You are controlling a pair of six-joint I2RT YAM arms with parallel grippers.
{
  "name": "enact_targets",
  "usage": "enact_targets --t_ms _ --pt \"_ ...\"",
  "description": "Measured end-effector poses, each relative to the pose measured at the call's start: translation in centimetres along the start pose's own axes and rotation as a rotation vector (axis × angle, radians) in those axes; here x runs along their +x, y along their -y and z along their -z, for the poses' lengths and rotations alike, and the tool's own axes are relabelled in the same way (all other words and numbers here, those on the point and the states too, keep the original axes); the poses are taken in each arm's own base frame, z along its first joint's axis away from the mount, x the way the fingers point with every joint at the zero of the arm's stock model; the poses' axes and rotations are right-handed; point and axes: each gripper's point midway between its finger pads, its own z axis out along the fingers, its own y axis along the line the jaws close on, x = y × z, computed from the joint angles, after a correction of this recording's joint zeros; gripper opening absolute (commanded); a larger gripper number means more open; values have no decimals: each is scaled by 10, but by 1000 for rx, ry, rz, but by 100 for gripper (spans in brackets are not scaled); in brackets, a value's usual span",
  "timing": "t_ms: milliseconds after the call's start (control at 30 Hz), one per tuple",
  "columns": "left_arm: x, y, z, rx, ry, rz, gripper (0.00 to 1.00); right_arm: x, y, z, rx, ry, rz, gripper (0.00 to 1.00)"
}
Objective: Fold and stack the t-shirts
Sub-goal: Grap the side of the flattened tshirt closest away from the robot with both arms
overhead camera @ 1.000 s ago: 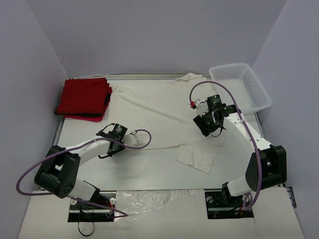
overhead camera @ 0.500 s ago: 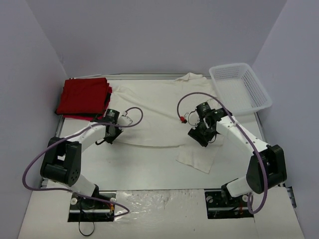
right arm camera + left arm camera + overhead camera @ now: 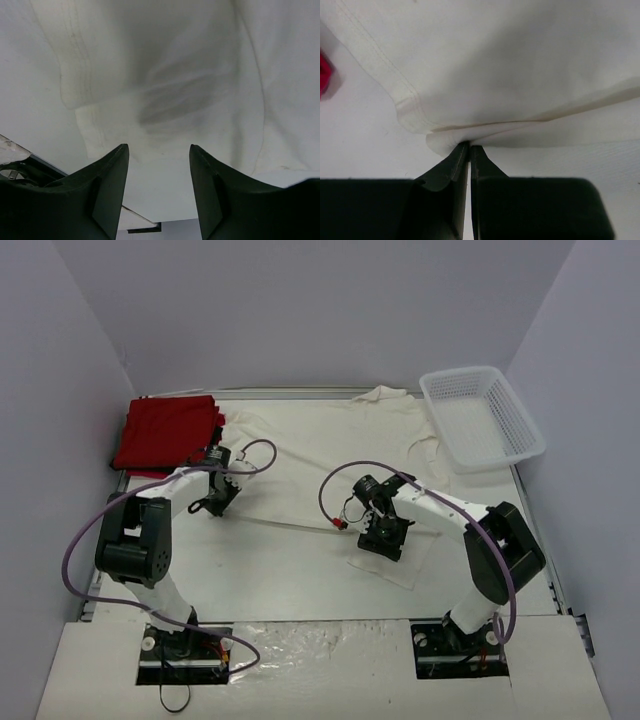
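Note:
The large cream-white t-shirt (image 3: 320, 455) lies spread across the table's middle and back, one sleeve (image 3: 400, 555) at the front right. Red folded t-shirts (image 3: 165, 435) are stacked at the back left. My left gripper (image 3: 213, 502) is shut on the white shirt's hem corner (image 3: 442, 140) at its left edge, just in front of the red stack's right end. My right gripper (image 3: 383, 540) is open and empty, hovering over the sleeve (image 3: 165, 90), fingers (image 3: 110, 175) partly spread.
A white plastic mesh basket (image 3: 483, 418) stands at the back right, beside the shirt's right side. Purple cables loop from both arms. The table's metal edge runs along the left and back.
My left gripper has carried the shirt's hem back and left toward the red stack, folding it over. My right gripper has moved left and forward onto the sleeve, open.

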Motion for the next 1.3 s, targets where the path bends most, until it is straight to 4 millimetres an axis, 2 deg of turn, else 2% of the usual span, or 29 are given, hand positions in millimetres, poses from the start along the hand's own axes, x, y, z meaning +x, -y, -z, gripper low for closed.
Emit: enact_targets --t_ms 267,567,1300 --pt "6 -16 -4 16 7 86 2 -10 -26 -14 -25 -51 114 47" --pt "7 -18 -5 35 19 110 2 -18 -48 -29 -59 -99 182 48" --pt "7 -20 -6 36 21 115 2 -35 -68 -27 -73 -85 197 49"
